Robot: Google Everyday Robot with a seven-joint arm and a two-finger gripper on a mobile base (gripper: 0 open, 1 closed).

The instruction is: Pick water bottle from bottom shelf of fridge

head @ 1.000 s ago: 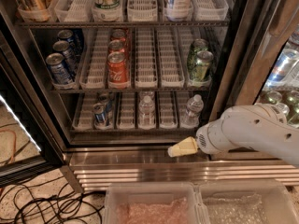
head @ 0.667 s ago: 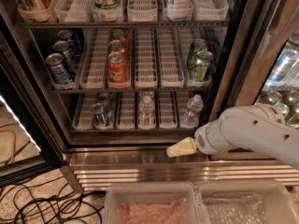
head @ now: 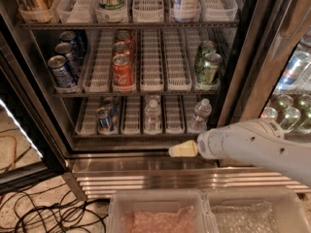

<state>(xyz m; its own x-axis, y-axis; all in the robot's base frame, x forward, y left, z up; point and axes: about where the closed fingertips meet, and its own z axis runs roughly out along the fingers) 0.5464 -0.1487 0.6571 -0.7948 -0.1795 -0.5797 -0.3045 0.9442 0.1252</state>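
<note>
Nearest: two translucent plastic bins (head: pixel 160 196), black cables (head: pixel 43 213) on the floor to the left. Next, the ribbed stainless-steel base (head: pixel 146 178) of the tall black-framed drinks fridge (head: pixel 241 47). The cream-tipped gripper (head: pixel 183 149) on the white arm (head: pixel 252 144) hovers over the base's top ledge, outside the cabinet and below the bottom shelf (head: pixel 131 116) of white slotted lane trays. It holds nothing; wide or narrow, cannot tell. The small clear water bottle with white cap (head: pixel 200 114) stands at the front of the right lane, just above and behind the tip, leaning a little. A near-identical second clear bottle (head: pixel 152 115) stands two lanes left, blue cans (head: pixel 104 118) beyond. Risks, as judged: drifting left takes the wrong bottle; entering low strikes the shelf lip; a glancing touch topples the light bottle.
</note>
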